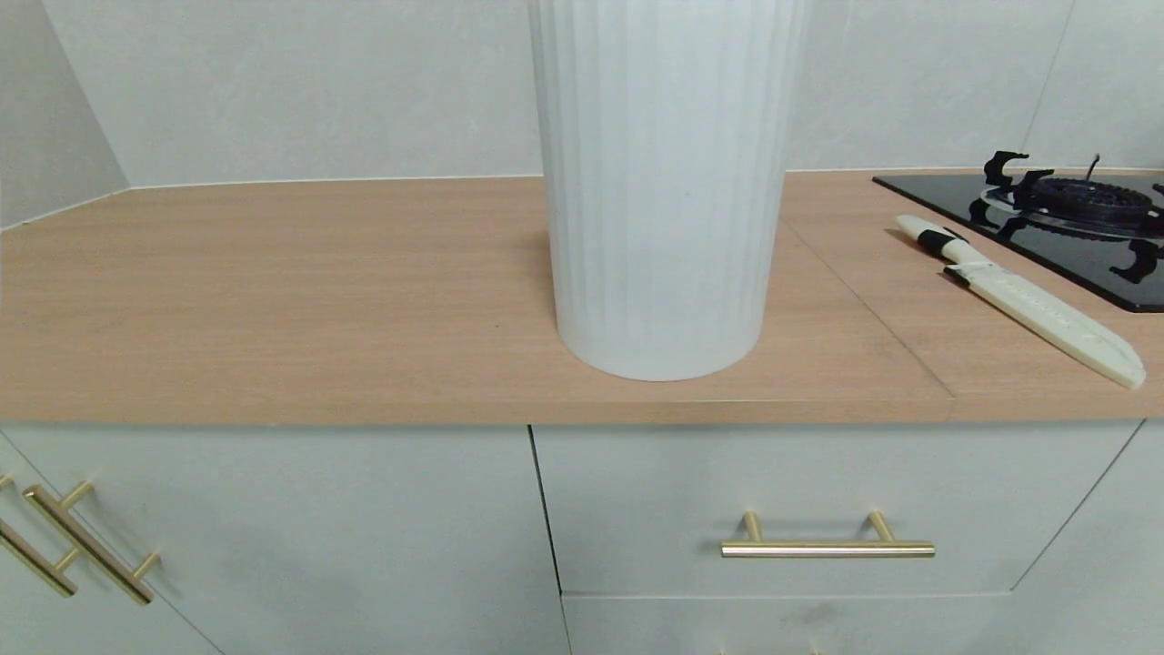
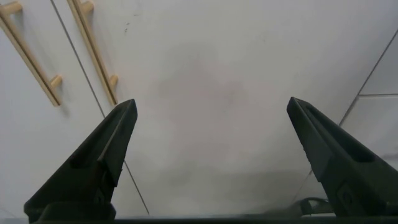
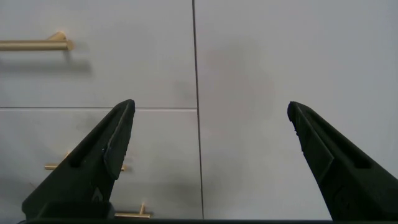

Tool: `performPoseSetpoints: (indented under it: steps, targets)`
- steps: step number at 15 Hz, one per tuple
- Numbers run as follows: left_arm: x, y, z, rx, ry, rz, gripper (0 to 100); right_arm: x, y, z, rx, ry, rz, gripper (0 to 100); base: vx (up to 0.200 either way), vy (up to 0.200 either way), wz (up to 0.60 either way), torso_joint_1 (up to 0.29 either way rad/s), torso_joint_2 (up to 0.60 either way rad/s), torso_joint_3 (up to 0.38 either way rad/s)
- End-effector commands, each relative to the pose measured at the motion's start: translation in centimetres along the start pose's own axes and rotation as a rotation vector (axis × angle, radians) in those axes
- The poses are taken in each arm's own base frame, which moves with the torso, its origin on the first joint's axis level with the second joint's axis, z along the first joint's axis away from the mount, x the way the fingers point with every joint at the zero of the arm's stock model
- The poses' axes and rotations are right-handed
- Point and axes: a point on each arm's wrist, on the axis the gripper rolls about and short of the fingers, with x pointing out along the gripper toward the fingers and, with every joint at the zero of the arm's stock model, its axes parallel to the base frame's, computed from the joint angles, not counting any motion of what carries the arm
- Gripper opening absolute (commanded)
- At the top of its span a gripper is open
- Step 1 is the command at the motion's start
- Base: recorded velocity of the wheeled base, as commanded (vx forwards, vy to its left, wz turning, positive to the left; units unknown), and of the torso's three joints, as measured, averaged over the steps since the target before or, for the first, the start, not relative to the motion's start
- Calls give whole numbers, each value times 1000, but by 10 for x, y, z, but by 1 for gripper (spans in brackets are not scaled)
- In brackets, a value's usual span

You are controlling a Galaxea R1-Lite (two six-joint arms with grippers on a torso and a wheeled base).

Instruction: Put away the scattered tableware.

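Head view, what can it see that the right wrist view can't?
Head view's extras: a tall white ribbed container, a knife and a black stove on the wooden counter. Right wrist view's extras: the right gripper, jaws open and empty. Both: pale cabinet fronts with gold bar handles.

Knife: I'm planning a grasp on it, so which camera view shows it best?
The head view: the knife lies whole on the countertop beside the stove, handle toward the wall. Both wrist views face cabinet fronts below instead.
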Motion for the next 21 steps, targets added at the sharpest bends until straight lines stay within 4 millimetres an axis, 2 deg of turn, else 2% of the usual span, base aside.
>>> performPoseSetpoints:
  steps: [1,6,21]
  targets:
    - [0,0,0,1,0,0,100,0,0,0,0,1,1,100,0,0,0,0,0,0]
    - [0,0,0,0,0,0,100,0,0,0,0,1,1,100,0,0,0,84,-250,-237]
    - [0,0,0,0,0,0,100,0,0,0,0,1,1,100,0,0,0,183,-488,-292]
